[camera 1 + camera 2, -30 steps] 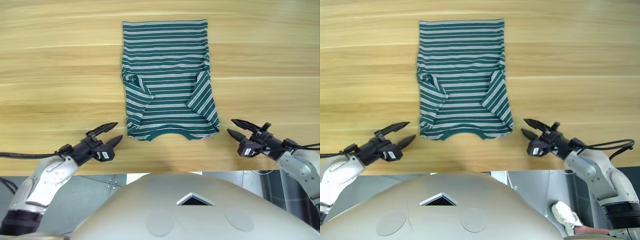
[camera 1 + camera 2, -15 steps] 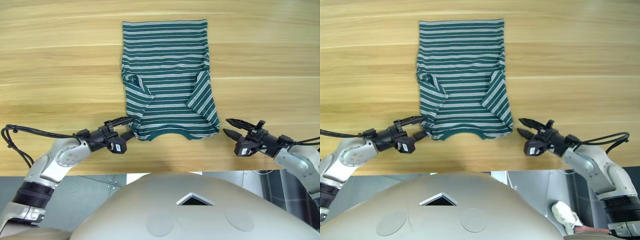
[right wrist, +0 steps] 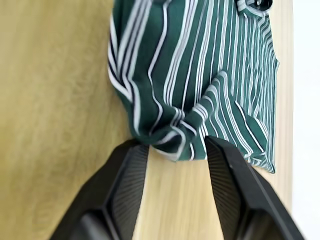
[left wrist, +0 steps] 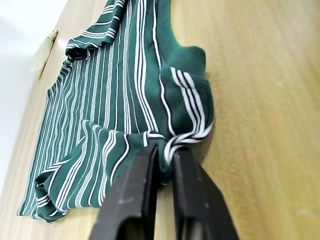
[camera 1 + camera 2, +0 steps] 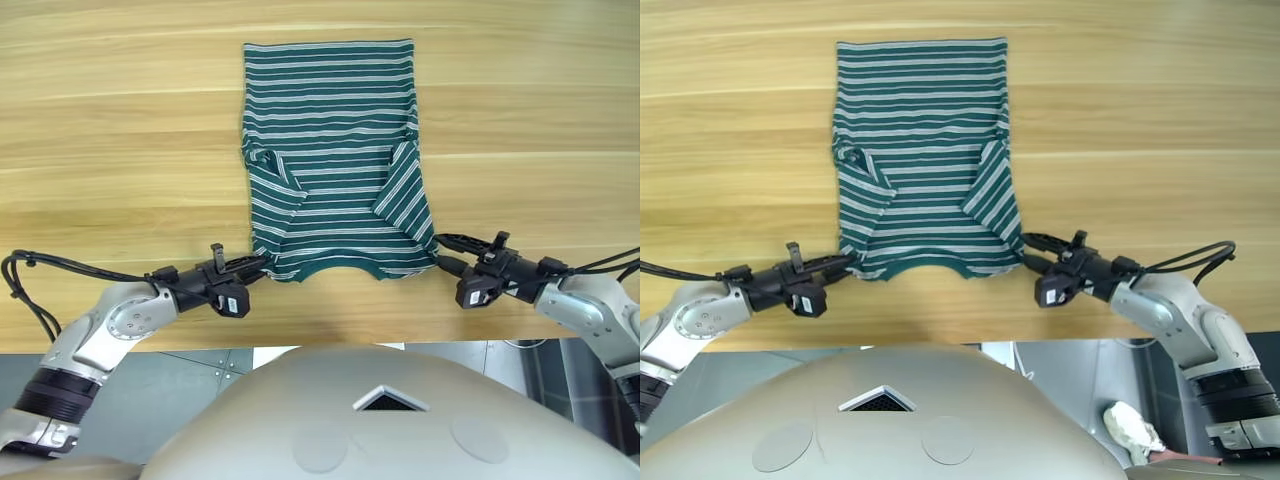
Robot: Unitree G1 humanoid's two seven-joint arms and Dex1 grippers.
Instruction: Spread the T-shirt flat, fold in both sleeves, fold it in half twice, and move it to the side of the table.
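Green-and-white striped T-shirt (image 5: 335, 140) lying flat at the middle of the wooden bench (image 5: 120, 130), both sleeves folded inward over the body, hem at the far end, neckline toward the near edge. Left gripper (image 5: 260, 263) low over the bench at the near left corner of the T-shirt, fingers (image 4: 135, 190) pinched together on a bunched fold of the cloth. Right gripper (image 5: 440, 252) at the near right corner, fingers (image 3: 125, 185) apart, one on either side of the rumpled corner, cloth lying between them and not clamped.
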